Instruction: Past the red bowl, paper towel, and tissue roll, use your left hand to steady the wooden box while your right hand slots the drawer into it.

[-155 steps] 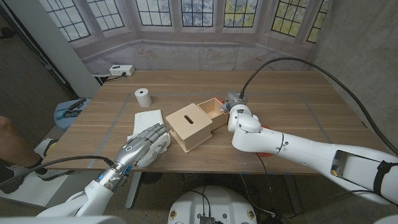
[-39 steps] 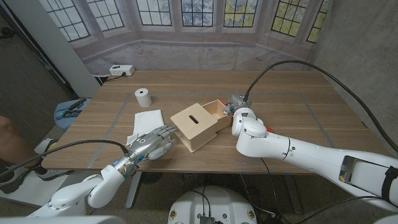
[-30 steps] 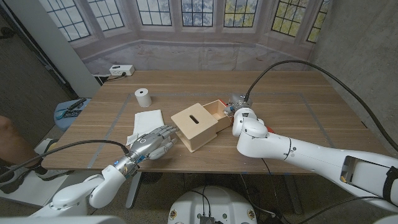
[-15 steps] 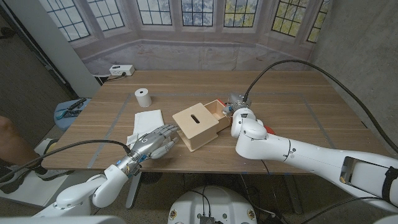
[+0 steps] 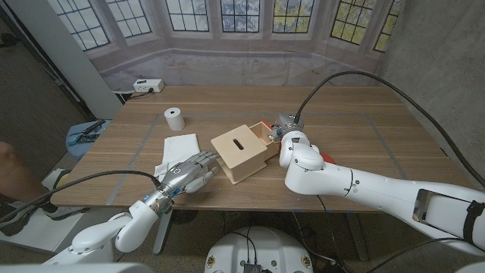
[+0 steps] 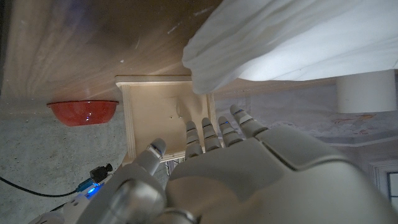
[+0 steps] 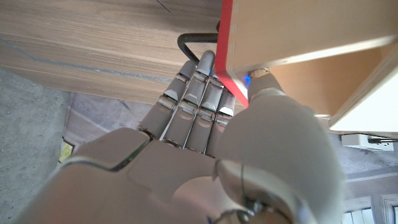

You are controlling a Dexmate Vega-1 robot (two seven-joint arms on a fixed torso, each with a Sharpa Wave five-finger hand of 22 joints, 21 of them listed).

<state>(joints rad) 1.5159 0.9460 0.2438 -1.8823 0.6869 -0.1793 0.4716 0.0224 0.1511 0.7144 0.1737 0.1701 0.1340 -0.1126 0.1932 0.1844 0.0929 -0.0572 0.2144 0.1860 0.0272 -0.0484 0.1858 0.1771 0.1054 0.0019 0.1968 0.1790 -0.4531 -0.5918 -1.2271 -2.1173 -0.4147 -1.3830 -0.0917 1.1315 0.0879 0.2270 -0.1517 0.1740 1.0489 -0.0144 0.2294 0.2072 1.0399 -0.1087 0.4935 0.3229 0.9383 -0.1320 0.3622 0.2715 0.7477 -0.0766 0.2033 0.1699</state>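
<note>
The wooden box (image 5: 238, 152), with a slot in its lid, lies mid-table; in the left wrist view the box (image 6: 163, 118) shows its side. Its drawer (image 5: 264, 132) sticks partway out of the far right end. My left hand (image 5: 187, 174) has its fingers stretched out, and its fingertips (image 6: 198, 132) touch the box's near left side. My right hand (image 5: 292, 142) grips the drawer's red front (image 7: 226, 56), fingers on the face by the black handle (image 7: 191, 40), thumb over its edge. The red bowl (image 6: 83, 111) peeks from behind my right arm (image 5: 325, 158).
A paper towel (image 5: 179, 150) lies left of the box, with a tissue roll (image 5: 174, 118) beyond it. A white power unit (image 5: 148, 85) sits at the far left edge. A black cable (image 5: 356, 76) arcs over the right side. A person's knee (image 5: 7, 163) shows at the left.
My left hand has come off the paper towel and now reaches the box's side. The box has turned and shifted slightly right, and the drawer sits a little deeper in it.
</note>
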